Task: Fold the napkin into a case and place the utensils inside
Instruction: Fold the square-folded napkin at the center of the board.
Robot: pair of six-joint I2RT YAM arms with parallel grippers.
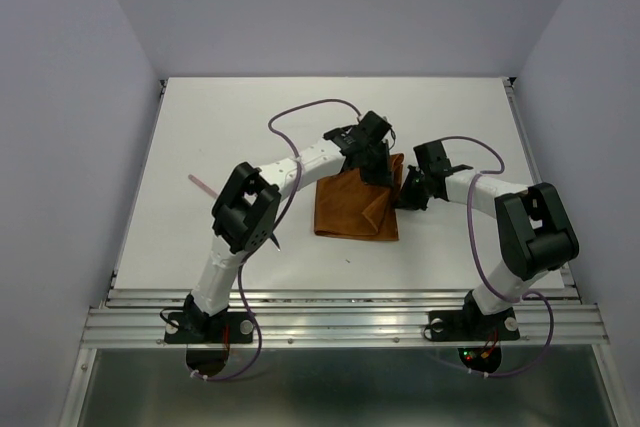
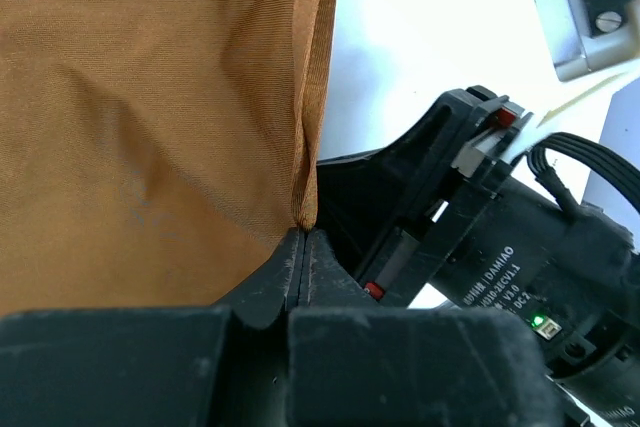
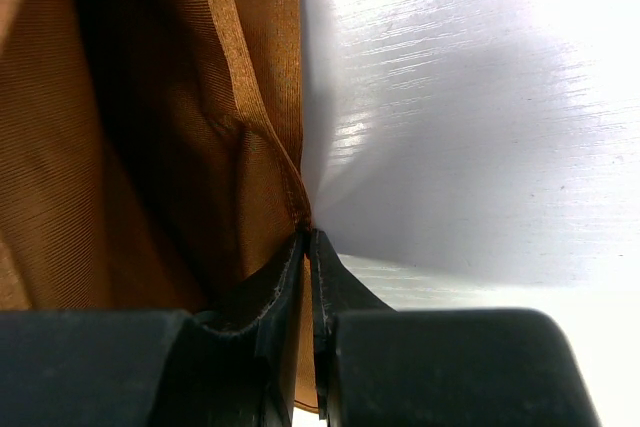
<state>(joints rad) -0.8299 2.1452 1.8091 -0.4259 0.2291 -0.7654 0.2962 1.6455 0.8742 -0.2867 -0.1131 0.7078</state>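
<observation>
At the centre of the top view, I am pinching the napkin (image 1: 350, 212) on the tabletop (image 1: 250, 127), left tool (image 1: 379, 171) clamping a raised edge near its right side, right tool (image 1: 408, 193) its right edge, probably to draw a fold over.

White table (image 1: 450, 247): rust-orange napkin (image 1: 350, 209) mid-table, partly folded; thin pink stick (image 1: 202, 186) at left.

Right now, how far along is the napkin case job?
Done: the napkin looks partly folded over. In hand: left claw and right claw both pinch its edge, mid-fold. To do: finishing the case and putting utensils inside; none show in the cloth.
</observation>
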